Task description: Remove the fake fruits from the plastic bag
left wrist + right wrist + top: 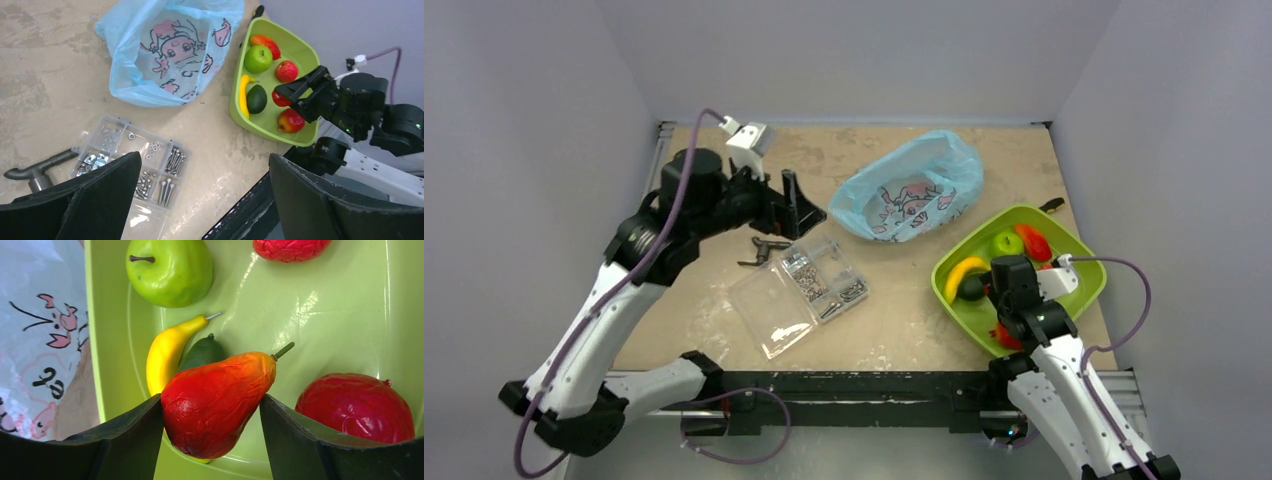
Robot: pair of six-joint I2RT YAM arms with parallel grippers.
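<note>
Seven fake fruits [258, 59], one plastic bag [170, 55], left hand [204, 165] wide, right hand [211, 402] astride pear [222, 382], grip unclear

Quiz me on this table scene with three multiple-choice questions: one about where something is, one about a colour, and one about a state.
1. Where does the plastic bag lie?
A) on the table, left of the green tray
B) inside the tray
C) on the floor

2. What colour is the apple in the tray?
A) blue
B) green
C) white

3. How is the left claw?
A) shut tight
B) shut on the bag
C) open and empty

Answers: A, the bag rests on bare table beside the tray; B, the apple is bright green; C, its fingers stand wide apart with nothing between them.
</note>
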